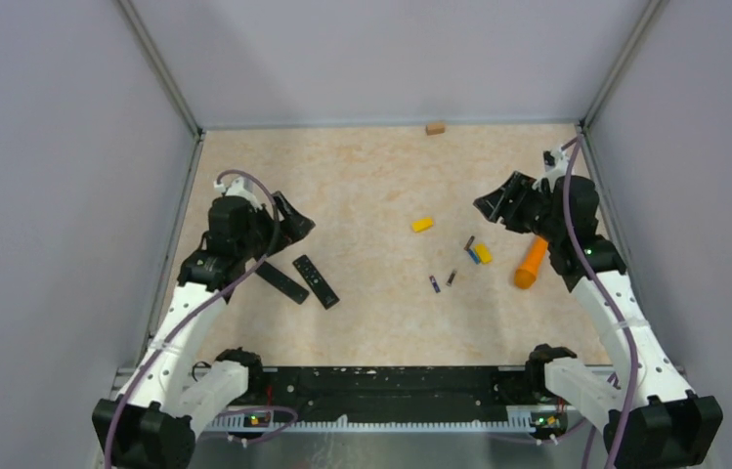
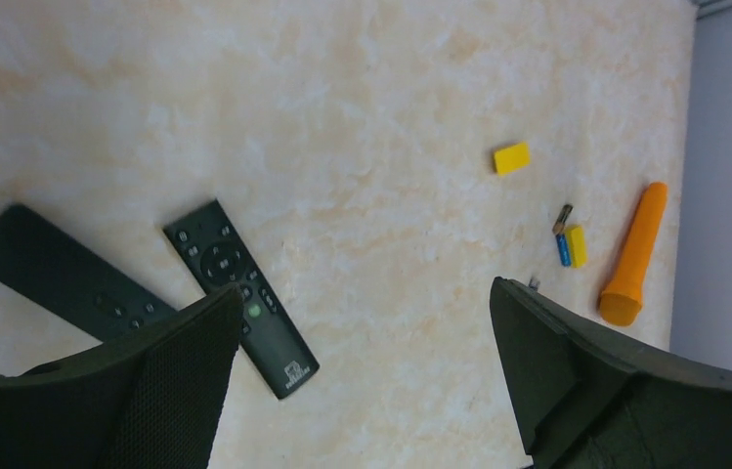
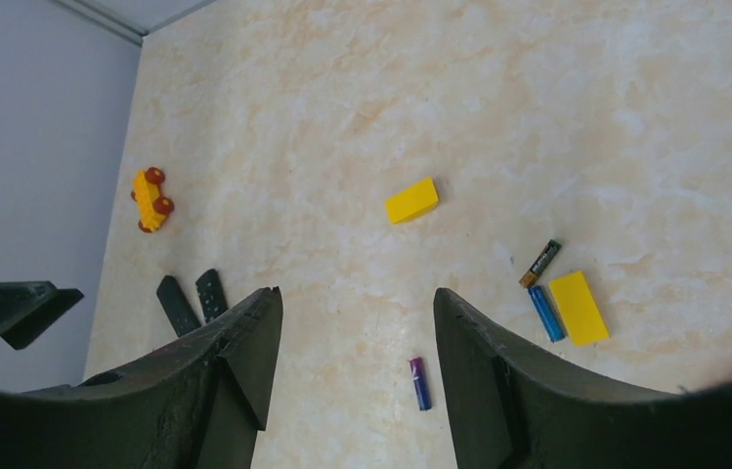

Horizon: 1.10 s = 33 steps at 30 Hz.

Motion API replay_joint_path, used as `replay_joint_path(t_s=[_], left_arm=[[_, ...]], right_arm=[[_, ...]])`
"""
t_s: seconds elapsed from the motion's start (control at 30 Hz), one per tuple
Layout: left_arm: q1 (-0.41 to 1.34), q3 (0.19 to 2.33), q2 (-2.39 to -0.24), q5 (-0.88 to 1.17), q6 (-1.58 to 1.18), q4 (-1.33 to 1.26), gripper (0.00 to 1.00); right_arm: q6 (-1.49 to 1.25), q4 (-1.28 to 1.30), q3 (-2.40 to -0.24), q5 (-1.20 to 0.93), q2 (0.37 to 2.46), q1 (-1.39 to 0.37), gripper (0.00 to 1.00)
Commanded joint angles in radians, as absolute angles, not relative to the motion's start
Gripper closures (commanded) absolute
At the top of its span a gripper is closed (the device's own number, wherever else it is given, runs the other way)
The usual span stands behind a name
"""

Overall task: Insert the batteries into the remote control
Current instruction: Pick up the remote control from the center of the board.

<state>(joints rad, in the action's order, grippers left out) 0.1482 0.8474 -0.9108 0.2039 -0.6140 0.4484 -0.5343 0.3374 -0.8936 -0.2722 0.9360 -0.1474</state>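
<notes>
A black remote control [image 1: 316, 280] [image 2: 239, 293] lies button side up left of centre, beside a second dark slab of similar shape [image 1: 281, 282] [image 2: 59, 274]. My left gripper [image 1: 298, 223] [image 2: 366, 288] hovers just behind them, open and empty. The batteries lie to the right: a purple one [image 1: 434, 284] [image 3: 420, 382], a dark one [image 1: 452, 278], and a dark one [image 3: 540, 263] and a blue one [image 3: 545, 313] next to a yellow block [image 3: 578, 307]. My right gripper [image 1: 489, 207] [image 3: 357, 293] hangs above and behind them, open and empty.
An orange cone-shaped stick [image 1: 531, 262] [image 2: 635, 254] lies right of the batteries. A second yellow block [image 1: 423, 224] [image 3: 411, 200] sits mid-table. A small brown block [image 1: 435, 127] rests at the back wall. A yellow toy car [image 3: 152, 198] stands near the left wall.
</notes>
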Motion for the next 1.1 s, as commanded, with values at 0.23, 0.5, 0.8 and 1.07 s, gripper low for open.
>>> replay_joint_path(t_s=[0.23,0.5,0.8,1.07], left_arm=[[0.510,0.749,-1.108,-0.312,-1.023,0.445,0.01],[0.547,0.760,-1.290,-0.391,-1.081,0.416,0.03],[0.546,0.854,-1.469,-0.449,-1.103,0.465,0.14],[0.546,0.863,-1.513,-0.464,-1.154,0.515,0.20]], right_arm=[[-0.620,0.271,-0.793,-0.252,0.958,-0.142,0.65],[-0.619,0.291,-0.773,-0.279,0.986,-0.142,0.66],[-0.602,0.335,-0.767,-0.296,0.969,-0.141,0.70],[-0.583,0.367,-0.769,-0.285,0.960,-0.142,0.71]])
